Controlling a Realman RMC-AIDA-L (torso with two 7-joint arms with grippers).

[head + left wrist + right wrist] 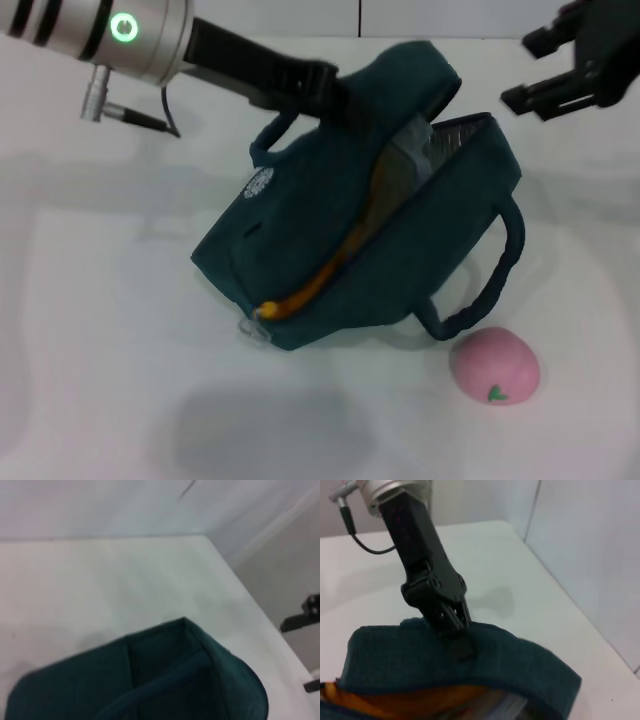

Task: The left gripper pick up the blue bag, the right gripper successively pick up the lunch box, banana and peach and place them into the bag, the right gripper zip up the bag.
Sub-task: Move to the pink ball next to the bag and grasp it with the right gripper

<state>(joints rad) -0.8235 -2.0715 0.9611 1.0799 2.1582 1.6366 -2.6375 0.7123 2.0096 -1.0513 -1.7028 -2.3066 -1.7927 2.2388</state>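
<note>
Currently lunch box [425,150] and banana [330,262] lie mostly hidden inside blue bag [350,215] | left gripper [452,622] clamps the bag's far rim | right gripper [565,70] spread, above-right of bag | peach [495,365] near bag's handle, open table [100,330] around.

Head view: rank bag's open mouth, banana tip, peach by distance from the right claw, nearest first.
From the right claw, at the far right:
1. Bag's open mouth, just below and left of it.
2. Peach, on the table near the front right.
3. Banana tip, sticking out at the bag's lower left end.
</note>
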